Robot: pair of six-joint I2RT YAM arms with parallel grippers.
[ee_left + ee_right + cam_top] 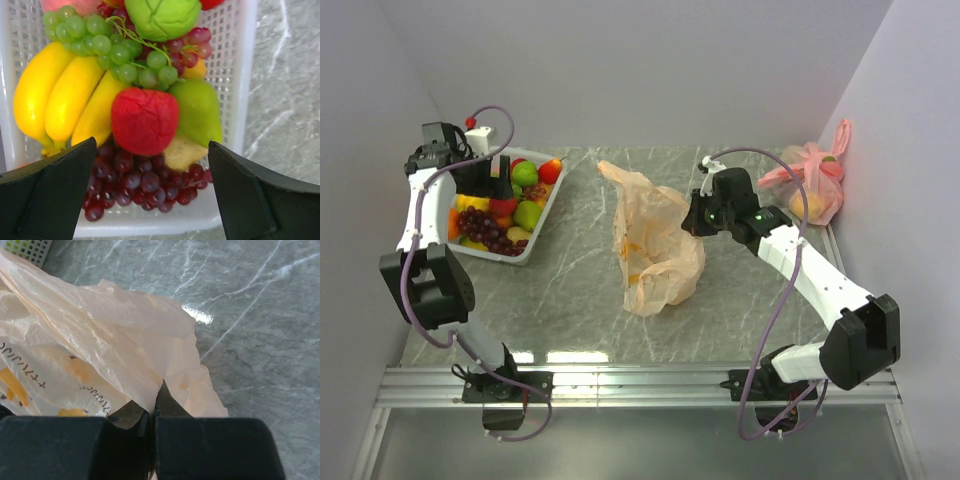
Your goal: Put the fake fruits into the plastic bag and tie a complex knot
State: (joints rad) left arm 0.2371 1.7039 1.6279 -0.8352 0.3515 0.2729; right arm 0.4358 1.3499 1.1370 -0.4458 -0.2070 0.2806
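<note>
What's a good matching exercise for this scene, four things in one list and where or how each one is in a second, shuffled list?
Things:
1. left claw
2. right claw
3. plastic bag
4. pink bag

Places or states:
A. at the far right corner of the table
B. wide open over the fake fruits in the white basket
C. crumpled in the middle of the table
D. shut on the plastic bag's edge

Pairs: 1-B, 2-D, 3-C, 4-A
</note>
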